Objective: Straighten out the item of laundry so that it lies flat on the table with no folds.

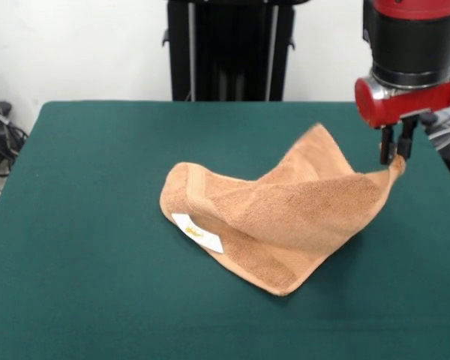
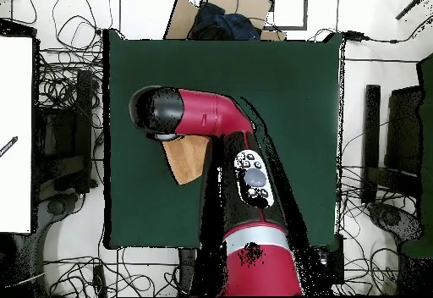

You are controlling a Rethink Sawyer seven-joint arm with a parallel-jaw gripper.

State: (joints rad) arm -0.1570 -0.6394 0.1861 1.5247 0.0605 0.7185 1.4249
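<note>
A white wall is standing behind the dark green table, and in your overhead view tangled cables are lying on the pale floor all around it. Your gripper is hanging from the red and black arm with its two dark fingers pinching one corner of the towel, so it is closed on the cloth and holding that corner lifted off the felt. From the pinched corner the tan-orange towel is sloping down and away from the gripper, toward the middle of the table. It is not lying flat: one flap is rising to a peak just beside the gripper, a thick fold is running across the body, and the end farthest from the gripper is rolled over on itself. A small white tag is showing on that far, lower part, well apart from the fingers. In your overhead view the arm is covering most of the cloth, and only a tan wedge is showing beneath the dark wrist end.
</note>
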